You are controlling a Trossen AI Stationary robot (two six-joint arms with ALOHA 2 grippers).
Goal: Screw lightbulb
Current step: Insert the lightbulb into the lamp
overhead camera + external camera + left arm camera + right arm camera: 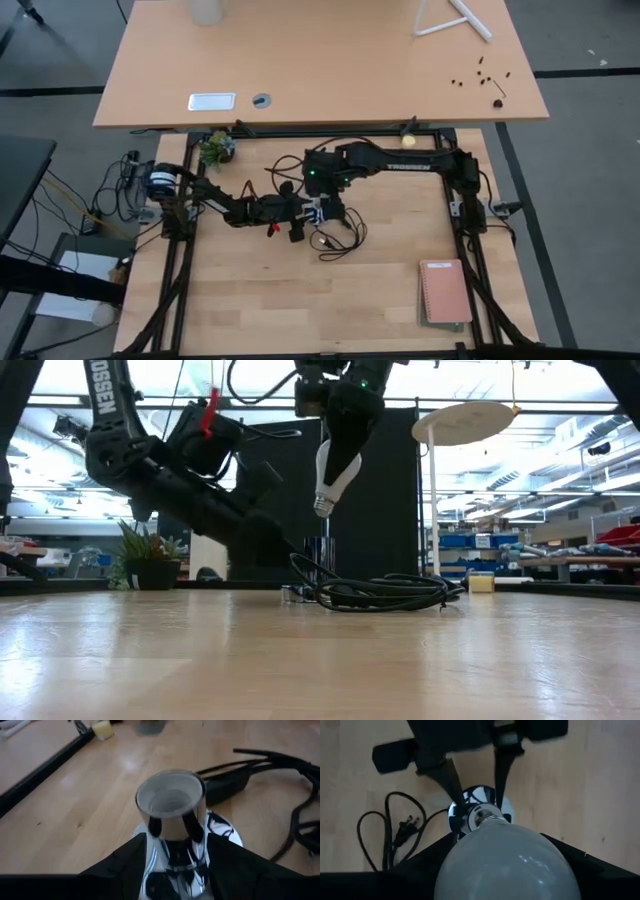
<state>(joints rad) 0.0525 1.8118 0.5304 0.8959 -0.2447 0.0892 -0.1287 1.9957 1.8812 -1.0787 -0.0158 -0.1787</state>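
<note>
The white lightbulb (507,860) hangs in my right gripper (507,870), which is shut on it, with its silvery screw base (322,505) pointing down. Below it a chrome socket (172,820) stands on its round base disc (222,827) on the wooden table, its white-lined mouth (170,797) facing up. My left gripper (175,860) comes low from the table's left and is closing around the socket's tube. In the high view both grippers (305,212) (322,190) meet at mid-table. The socket's black cord (335,238) lies coiled just to the right. My left gripper has the socket's chrome tube (150,845) between its two open fingers (451,782), one on each side, below the mouth. The fingers come nearly level from the table's left. The socket stays upright with its base disc on the table. My right gripper pinches the bulb's glass globe (470,860) between its two fingers at the wide part. It comes from above, slanting down. The bulb hangs tilted, screw base (487,819) lowest, clear of the table and a little above the socket's mouth.
A pink notebook (445,290) lies near the front right. A small potted plant (215,148) stands at the far left corner. Black frame rails (185,270) border the table. A second table (320,60) stands beyond the far edge.
</note>
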